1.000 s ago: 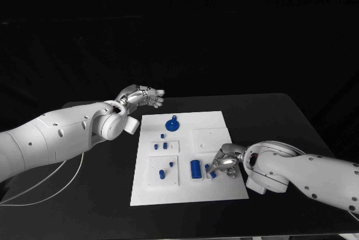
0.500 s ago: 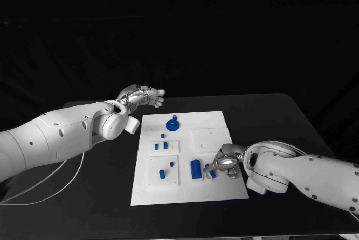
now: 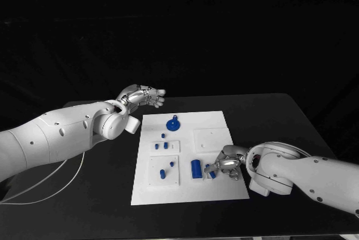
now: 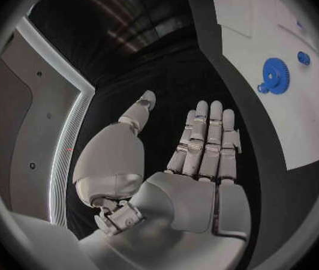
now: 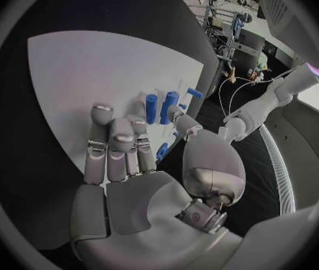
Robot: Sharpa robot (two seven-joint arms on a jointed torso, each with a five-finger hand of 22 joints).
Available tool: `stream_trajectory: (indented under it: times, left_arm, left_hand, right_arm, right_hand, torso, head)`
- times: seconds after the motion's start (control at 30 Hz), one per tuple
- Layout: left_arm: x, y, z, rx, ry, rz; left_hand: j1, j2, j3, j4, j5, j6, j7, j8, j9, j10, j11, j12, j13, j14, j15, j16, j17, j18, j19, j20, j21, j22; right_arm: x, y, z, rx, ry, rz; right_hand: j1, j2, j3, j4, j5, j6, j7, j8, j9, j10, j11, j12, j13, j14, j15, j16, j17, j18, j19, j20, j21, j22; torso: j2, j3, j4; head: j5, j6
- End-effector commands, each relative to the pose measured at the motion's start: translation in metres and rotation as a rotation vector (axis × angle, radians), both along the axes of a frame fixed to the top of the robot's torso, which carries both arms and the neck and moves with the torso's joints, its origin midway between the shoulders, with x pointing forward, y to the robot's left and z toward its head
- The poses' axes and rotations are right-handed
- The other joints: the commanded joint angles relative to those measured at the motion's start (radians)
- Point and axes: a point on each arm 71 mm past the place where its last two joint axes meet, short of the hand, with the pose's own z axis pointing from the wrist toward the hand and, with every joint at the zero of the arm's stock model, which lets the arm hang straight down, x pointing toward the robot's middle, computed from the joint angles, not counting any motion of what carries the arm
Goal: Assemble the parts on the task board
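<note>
The white task board (image 3: 217, 120) lies in the middle of the black table. On it are a blue gear (image 3: 173, 125), two small blue pegs (image 3: 160, 145), a blue cylinder (image 3: 196, 168) and small blue pieces (image 3: 162, 173). My right hand (image 3: 226, 163) hovers low over the board's near right edge, fingers bent down next to a small blue piece (image 3: 211, 173); in the right wrist view that piece (image 5: 162, 152) sits between the fingers and thumb, with no clear grip on it. My left hand (image 3: 144, 97) hangs off the board's far left corner, fingers straight, holding nothing (image 4: 204, 144).
The gear (image 4: 276, 75) and the board's edge (image 4: 279, 132) show past my left hand. Upright blue pieces (image 5: 159, 108) stand beyond my right fingertips. Bare black table (image 3: 284, 120) surrounds the board. A white cable (image 3: 45, 190) trails under the left arm.
My right hand and forearm have shifted slightly toward the table's near edge; the blue pieces by it have stayed put. The left arm has not moved.
</note>
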Motion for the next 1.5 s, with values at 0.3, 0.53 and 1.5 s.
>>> stream_trajectory:
  times: [0.3, 0.53, 1.5]
  left_arm:
    - [-0.0001, -0.0016, 0.0007, -0.003, -0.002, -0.012]
    - [-0.0001, -0.0012, 0.0007, -0.002, -0.002, -0.011]
    - [-0.0001, -0.0019, 0.0004, 0.0, 0.002, -0.013]
  left_hand:
    - [-0.009, -0.001, -0.008, -0.001, -0.004, -0.005, -0.001, 0.005, -0.001, -0.001, -0.006, 0.005, -0.001, 0.01, 0.0, -0.005, 0.002, 0.012, 0.008, -0.002, -0.005, 0.001]
    - [-0.009, 0.0, -0.008, -0.001, -0.004, -0.005, -0.001, 0.005, -0.001, -0.001, -0.006, 0.005, -0.001, 0.01, 0.0, -0.006, 0.003, 0.012, 0.009, -0.002, -0.005, 0.002]
    - [-0.009, 0.004, -0.007, -0.001, -0.003, -0.005, -0.001, 0.006, -0.001, -0.001, -0.006, 0.005, -0.001, 0.011, -0.001, -0.007, 0.005, 0.012, 0.01, -0.002, -0.006, 0.003]
  right_arm:
    - [-0.0033, 0.0012, 0.0, 0.01, 0.019, 0.029]
    - [-0.0054, -0.0004, -0.0001, 0.01, 0.034, 0.038]
    - [-0.0035, 0.0011, -0.0019, -0.021, 0.033, 0.081]
  right_hand:
    - [-0.012, 0.015, -0.002, 0.005, 0.015, -0.004, 0.0, -0.001, 0.0, 0.001, -0.005, -0.005, 0.002, 0.0, -0.007, -0.004, 0.002, 0.016, -0.005, -0.006, -0.004, 0.002]
    - [-0.013, 0.024, -0.003, 0.006, 0.022, -0.004, 0.0, -0.001, -0.001, 0.001, -0.005, -0.005, 0.002, 0.0, -0.007, -0.004, 0.002, 0.016, -0.005, -0.007, -0.003, 0.002]
    - [0.157, 0.057, 0.099, -0.106, -0.021, 0.005, 0.001, 0.003, 0.0, 0.009, -0.004, -0.002, 0.005, 0.004, -0.006, -0.007, 0.002, 0.016, 0.002, 0.001, -0.001, 0.0]
  torso:
    - [0.0, 0.0006, -0.0002]
    - [0.0, -0.0002, -0.0004]
    - [0.0, 0.0008, 0.0]
  head:
    - [0.001, 0.0]
    - [0.001, 0.002]
    - [0.001, -0.001]
